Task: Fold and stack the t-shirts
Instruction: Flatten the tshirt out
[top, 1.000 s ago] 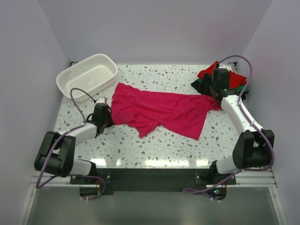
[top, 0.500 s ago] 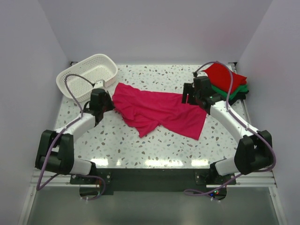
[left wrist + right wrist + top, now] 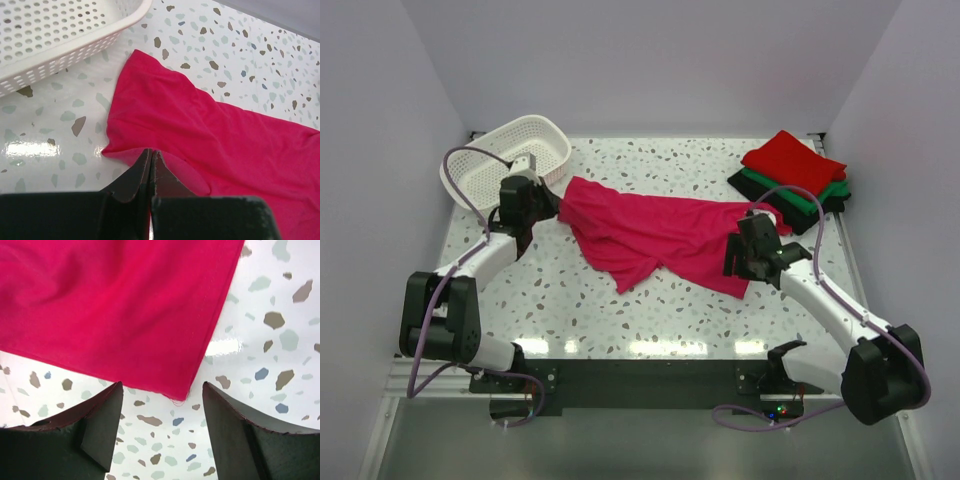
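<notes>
I see the pink shirt lying spread out and wrinkly in the middle of the speckled table. My left gripper is at its left end, just beside the white basket. My right gripper is over its near right corner. At the far right, the red shirt sits on top of the green shirt and the black shirt.

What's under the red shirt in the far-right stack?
A folded green shirt, then a black one at the bottom. Only their edges show; the red shirt covers the rest.
</notes>
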